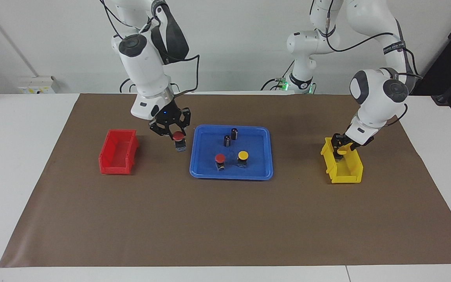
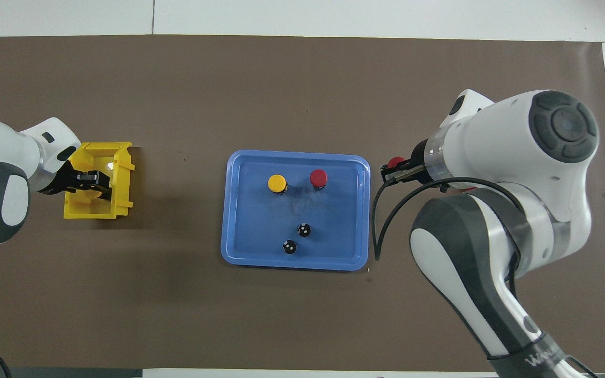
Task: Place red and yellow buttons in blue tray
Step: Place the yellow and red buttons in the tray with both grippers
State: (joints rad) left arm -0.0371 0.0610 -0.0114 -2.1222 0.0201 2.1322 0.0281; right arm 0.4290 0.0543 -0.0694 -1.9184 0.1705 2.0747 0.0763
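The right gripper [image 1: 173, 135], pinching a red button [image 1: 178, 136] above the mat just beside the blue tray [image 1: 198, 170], should clear the rim, lower and release; left gripper [image 1: 341, 148] unclear.

Tray [image 1: 231, 174]: blue. Bins: one red [image 1: 118, 152], one yellow [image 1: 343, 166]. Button caps: red [image 1: 220, 158] and yellow [image 1: 242, 155]. Cylinders [image 1: 234, 133]: dark, grey-striped. Mat [image 1: 225, 219]: brown.

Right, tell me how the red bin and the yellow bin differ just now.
The red bin stands empty with no gripper at it; the yellow bin has the left gripper down in it at a yellow button. Red sits toward the right arm's end, yellow toward the left arm's. Both are small deep bins.
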